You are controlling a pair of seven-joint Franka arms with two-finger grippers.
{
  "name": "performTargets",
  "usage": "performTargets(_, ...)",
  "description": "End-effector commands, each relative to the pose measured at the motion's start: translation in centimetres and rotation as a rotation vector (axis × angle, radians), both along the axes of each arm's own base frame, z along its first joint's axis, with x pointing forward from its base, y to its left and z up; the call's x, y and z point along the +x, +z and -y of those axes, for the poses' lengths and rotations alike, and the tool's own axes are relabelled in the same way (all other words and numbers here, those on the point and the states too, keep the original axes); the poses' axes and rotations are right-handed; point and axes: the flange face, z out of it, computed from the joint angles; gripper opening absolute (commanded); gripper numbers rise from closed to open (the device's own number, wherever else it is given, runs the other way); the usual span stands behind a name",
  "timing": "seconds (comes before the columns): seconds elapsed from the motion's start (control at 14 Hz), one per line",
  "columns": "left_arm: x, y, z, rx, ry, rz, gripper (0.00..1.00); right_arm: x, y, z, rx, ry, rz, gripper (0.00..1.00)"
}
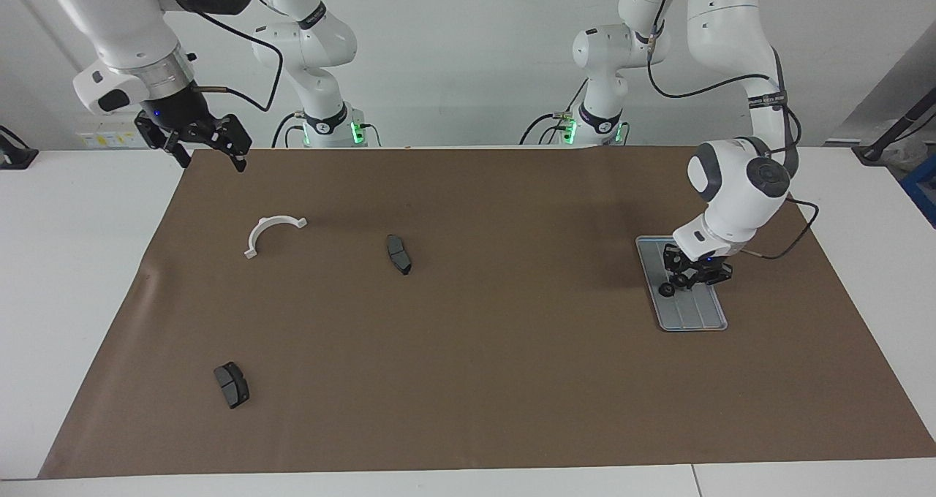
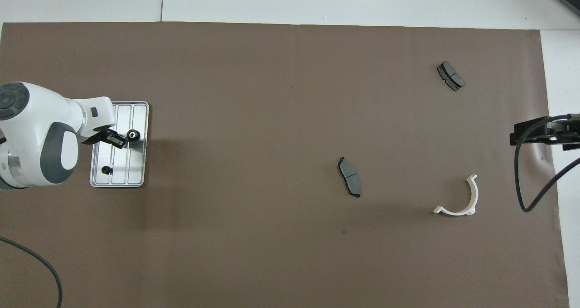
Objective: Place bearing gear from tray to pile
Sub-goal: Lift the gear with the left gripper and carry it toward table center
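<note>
Silver-grey tray (image 2: 136,111) at the left arm's end of the brown mat (image 1: 512,380), grooves running lengthwise, three black gears in it. Larger bearing gear (image 2: 132,135) free beside the fingertips of the left gripper (image 1: 683,281), in the groove on the mat-centre side; another gear between the fingertips, fingers drawn in close on it, low over the tray — lifted or resting, cannot tell. Smaller gear (image 2: 106,170) loose in the tray, nearer the robots than those fingers, apart from them, close to the tray's near rim.

Pile parts scattered toward the right arm's end, well apart from the left fingers: white half-ring bracket (image 1: 272,233), one dark brake pad (image 1: 398,254) toward mat centre, another brake pad (image 1: 231,385) farthest from the robots. Wide bare mat between tray and pile — nothing lying along that stretch. Tray sits well inside the mat's edges.

Right gripper (image 1: 208,142) up in the air over the middle of the mat's end edge on its own side, fingers spread wide, holding nothing, waiting; bracket nearest of the parts to it.

White table (image 1: 66,278) around the mat, pale wall at the robots' end.
</note>
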Motion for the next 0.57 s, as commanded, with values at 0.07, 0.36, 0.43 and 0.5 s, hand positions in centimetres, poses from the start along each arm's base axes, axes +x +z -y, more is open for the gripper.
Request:
performTargets(0.07,2.3,2.9,4.0,-0.007,0.118,0.01,0.08,-0.7,0.0,0.3,0.013,-0.027,-0.004,1.0)
performTargets(0.36,-0.6,2.5,18.6,-0.013,0.322,-0.003,0.14,-0.6,0.0,0.1,0.013,-0.023,0.0,1.0)
performTargets(0.43,-1.4,2.5,21.0,-0.015,0.357,-0.004,0.15,-0.6,0.0,0.1,0.013,-0.023,-0.001,1.0)
performTargets(0.5,-2.4,2.6,23.7,-0.017,0.377,-0.002,0.16,-0.6,0.0,0.1,0.013,-0.017,0.0,1.0)
